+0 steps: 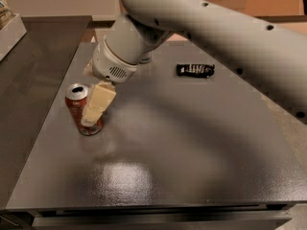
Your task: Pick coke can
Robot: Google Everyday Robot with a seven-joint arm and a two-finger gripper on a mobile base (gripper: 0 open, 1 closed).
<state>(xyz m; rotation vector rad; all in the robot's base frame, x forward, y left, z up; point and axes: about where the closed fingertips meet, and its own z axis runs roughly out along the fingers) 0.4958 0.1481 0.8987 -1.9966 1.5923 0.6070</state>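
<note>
The coke can (76, 110) is a red can with a silver top, standing upright on the left part of the grey table (192, 147). My gripper (96, 110) hangs from the big white arm (201, 28) that reaches in from the upper right. It is down at the can's right side. Its cream-coloured tip overlaps the can's right front, level with the can's body. The can rests on the table.
A small black packet (194, 70) lies at the back of the table, right of the arm's wrist. My gripper's far finger (145, 58) is mostly hidden behind the wrist. A white bin edge (10, 30) sits on the counter at far left.
</note>
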